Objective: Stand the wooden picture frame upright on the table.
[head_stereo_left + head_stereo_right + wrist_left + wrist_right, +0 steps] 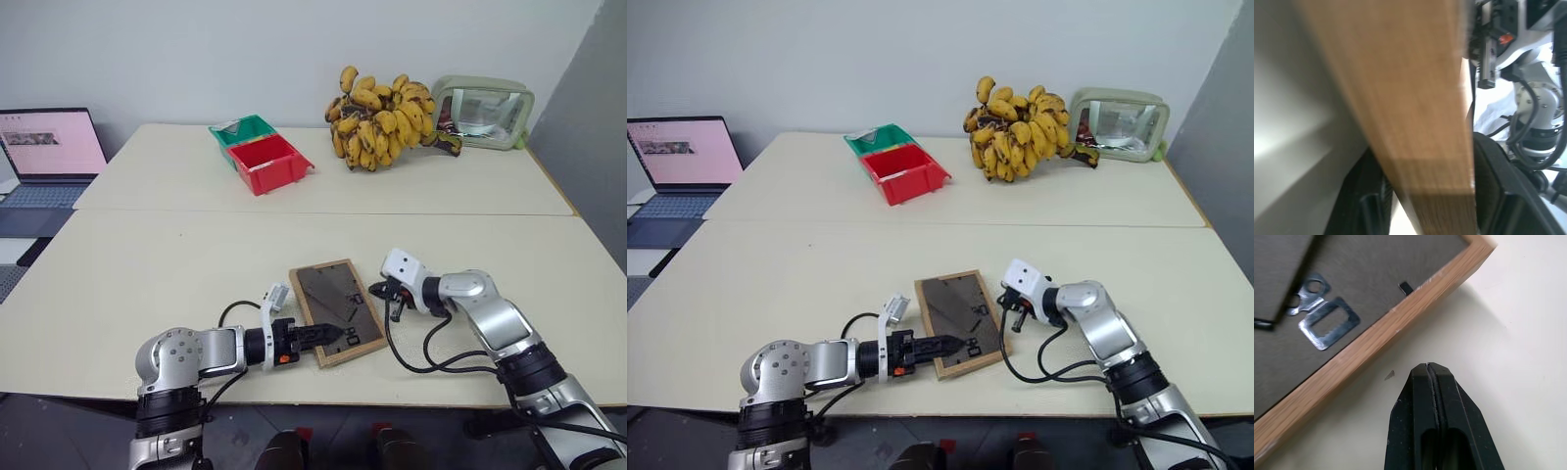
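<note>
The left pincer (328, 335) is grasping the left edge of the wooden picture frame (336, 309), which is lying back-up near the bench (147, 284) front. The right pincer (1432, 374) is clenched empty just right of the frame. Far across are sitting one red bin (268, 163), one green bin (241, 129), one banana bunch (382, 117) and one clear pouch (485, 111). One laptop (49, 157) is cut off at left.

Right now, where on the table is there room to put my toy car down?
The table is bare on its near left, between the laptop and the wooden picture frame. It is also bare across the middle, between the frame and the red bin. It's crowded at the frame, where the left pincer and right pincer meet, and by the bananas.
</note>
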Controlling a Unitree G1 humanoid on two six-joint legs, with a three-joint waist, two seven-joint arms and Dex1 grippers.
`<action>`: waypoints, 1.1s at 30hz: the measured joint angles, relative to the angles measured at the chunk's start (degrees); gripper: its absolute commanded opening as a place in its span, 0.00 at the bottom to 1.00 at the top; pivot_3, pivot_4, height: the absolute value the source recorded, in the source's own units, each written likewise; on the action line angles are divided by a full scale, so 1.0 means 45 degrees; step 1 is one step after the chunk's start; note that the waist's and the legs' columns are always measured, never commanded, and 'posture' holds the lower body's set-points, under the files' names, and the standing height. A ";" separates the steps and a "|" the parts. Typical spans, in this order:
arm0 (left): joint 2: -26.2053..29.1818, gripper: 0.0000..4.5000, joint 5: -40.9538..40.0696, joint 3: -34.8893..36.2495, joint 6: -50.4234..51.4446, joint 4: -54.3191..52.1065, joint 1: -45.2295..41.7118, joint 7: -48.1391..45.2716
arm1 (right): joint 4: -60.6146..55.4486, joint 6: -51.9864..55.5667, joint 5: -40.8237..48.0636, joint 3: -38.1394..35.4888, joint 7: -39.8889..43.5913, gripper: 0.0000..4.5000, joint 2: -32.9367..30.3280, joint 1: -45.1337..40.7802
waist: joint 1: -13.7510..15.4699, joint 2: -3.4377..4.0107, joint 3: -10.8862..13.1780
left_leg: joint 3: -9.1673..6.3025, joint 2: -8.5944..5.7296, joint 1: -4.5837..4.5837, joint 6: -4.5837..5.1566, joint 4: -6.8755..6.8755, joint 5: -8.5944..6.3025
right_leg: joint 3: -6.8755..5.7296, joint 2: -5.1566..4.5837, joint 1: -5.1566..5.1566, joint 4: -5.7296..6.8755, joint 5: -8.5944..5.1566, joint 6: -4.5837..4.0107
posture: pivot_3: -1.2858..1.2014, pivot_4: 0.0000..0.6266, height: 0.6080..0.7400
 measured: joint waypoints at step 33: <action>0.6272 0.29 0.2049 -0.4150 -0.4489 0.2328 -0.4960 -0.7136 | 0.0480 0.3741 0.5831 -0.1399 0.2475 1.00 0.2068 -0.5959 | -0.0336 -0.0036 0.0082 | 0.0039 0.0105 -0.0280 -0.0092 -0.0150 0.0063 | -0.0010 0.0034 -0.0367 -0.0055 0.0059 -0.0090 | 0.52 0.24 1.00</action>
